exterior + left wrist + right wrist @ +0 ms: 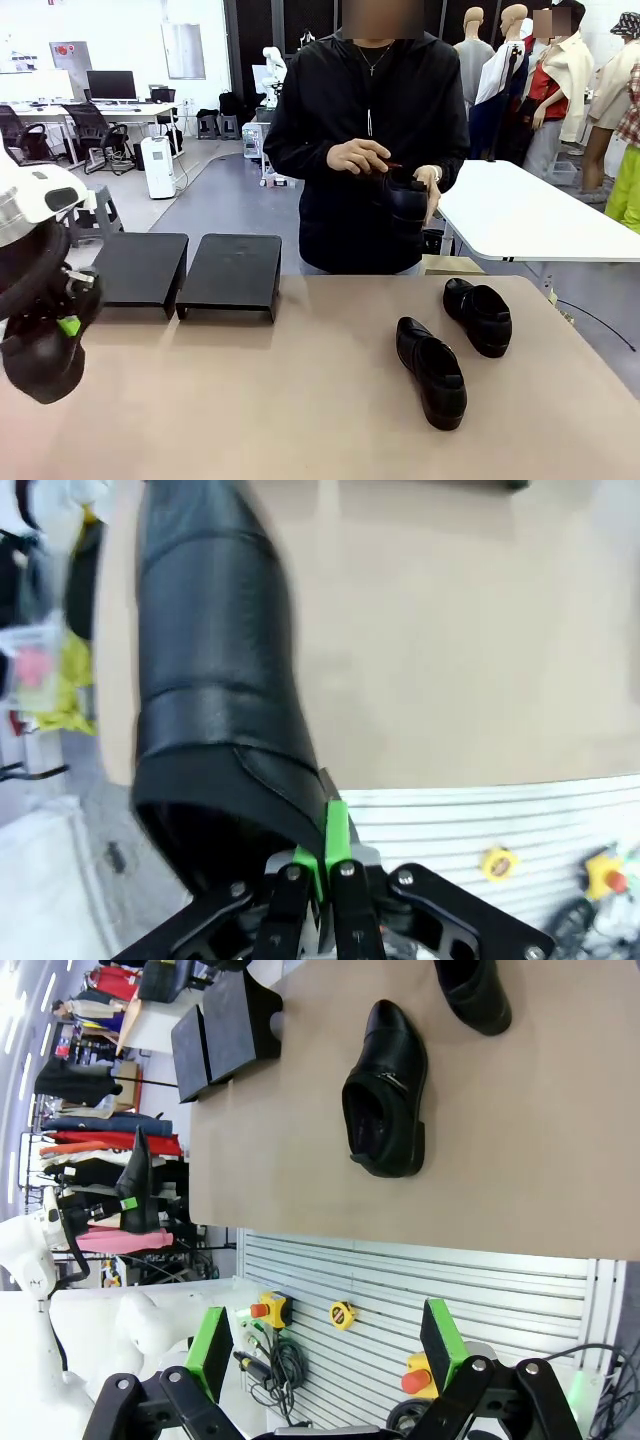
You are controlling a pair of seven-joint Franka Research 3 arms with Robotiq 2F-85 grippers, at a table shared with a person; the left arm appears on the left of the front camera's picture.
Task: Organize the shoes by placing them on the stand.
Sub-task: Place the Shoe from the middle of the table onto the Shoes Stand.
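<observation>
My left gripper (68,322) hangs over the table's near left corner, shut on the heel rim of a glossy black shoe (42,355). In the left wrist view the gripper (325,858) pinches that rim and the shoe (210,670) stretches away above the tan table. Two more shoes lie on the right half of the table, one nearer (432,372) and one farther (478,315). A person at the far side holds a further shoe (405,198) in both hands. Two black stands (232,272) sit side by side at the back left. My right gripper (325,1345) is open and holds nothing, back from the nearer shoe (385,1090).
The second stand (140,268) is left of the first, both with bare tops. A white table (530,215) stands behind at the right. Below the table's front edge runs a slatted panel (400,1280) with cables and small tools.
</observation>
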